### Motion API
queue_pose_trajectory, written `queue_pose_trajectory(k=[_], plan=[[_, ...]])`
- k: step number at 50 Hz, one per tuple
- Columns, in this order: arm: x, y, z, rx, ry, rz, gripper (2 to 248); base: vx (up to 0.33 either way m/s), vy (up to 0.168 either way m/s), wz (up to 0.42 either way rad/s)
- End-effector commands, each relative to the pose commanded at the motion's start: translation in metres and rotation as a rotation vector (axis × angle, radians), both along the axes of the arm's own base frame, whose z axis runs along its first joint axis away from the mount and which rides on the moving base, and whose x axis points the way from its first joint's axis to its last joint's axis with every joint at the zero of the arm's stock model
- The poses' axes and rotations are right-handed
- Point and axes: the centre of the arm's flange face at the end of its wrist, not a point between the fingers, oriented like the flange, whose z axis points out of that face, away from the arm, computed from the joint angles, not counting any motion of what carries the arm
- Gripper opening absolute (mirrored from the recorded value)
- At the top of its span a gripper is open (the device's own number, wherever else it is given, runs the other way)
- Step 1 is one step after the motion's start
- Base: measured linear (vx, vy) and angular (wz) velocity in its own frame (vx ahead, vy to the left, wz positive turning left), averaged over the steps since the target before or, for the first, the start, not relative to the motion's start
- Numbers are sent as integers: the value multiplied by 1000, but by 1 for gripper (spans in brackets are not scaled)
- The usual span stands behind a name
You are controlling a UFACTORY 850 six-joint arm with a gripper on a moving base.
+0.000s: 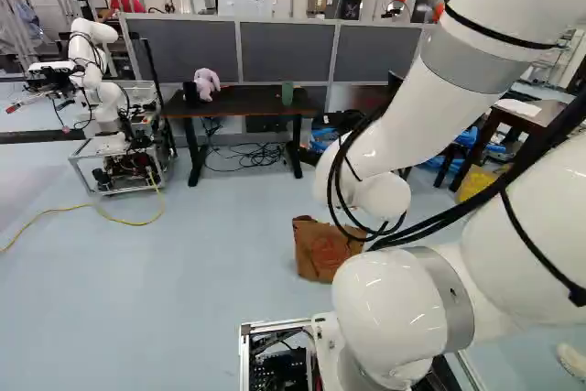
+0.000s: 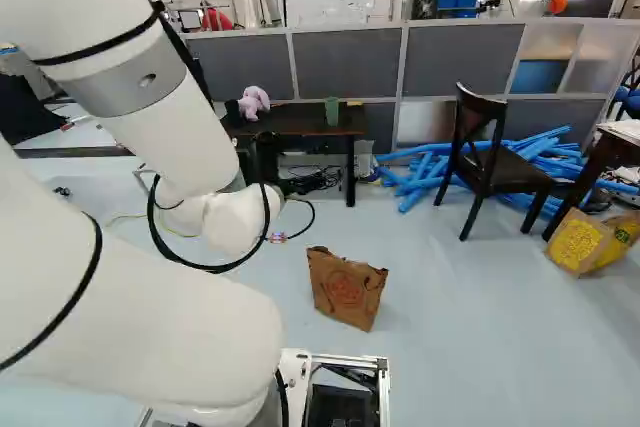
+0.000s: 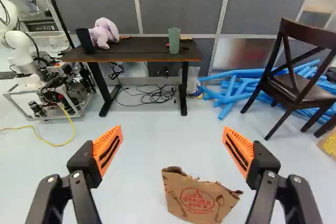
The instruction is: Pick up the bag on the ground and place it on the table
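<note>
Okay, so one bench [image 3: 131, 48] ahead, one dark chair [image 3: 294, 85] near it, then one brown paper bag [image 3: 197, 198] on the floor, this side of the bench. Up top: one plush toy [image 3: 104, 33], two cups, green [image 3: 174, 40] and black [image 3: 85, 41]. Claw's [image 3: 172, 128] wide open, two orange-padded fingers well apart, nothing gripped.

white arm [image 1: 394, 139]; grey bands [image 1: 462, 63]; black cables [image 1: 485, 199]; black tool [image 3: 172, 129]; orange pads [image 3: 113, 135]

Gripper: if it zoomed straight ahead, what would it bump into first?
Probably the floor by the cables under the table. The gripper looks set to pass over the bag, but depth is unclear.
</note>
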Motion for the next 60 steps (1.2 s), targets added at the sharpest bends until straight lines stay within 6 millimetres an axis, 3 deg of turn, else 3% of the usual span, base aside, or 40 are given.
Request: queue_pose_trajectory(k=[60], plan=[[44,-7,-3,1,116,-22,247,12,0,-1]])
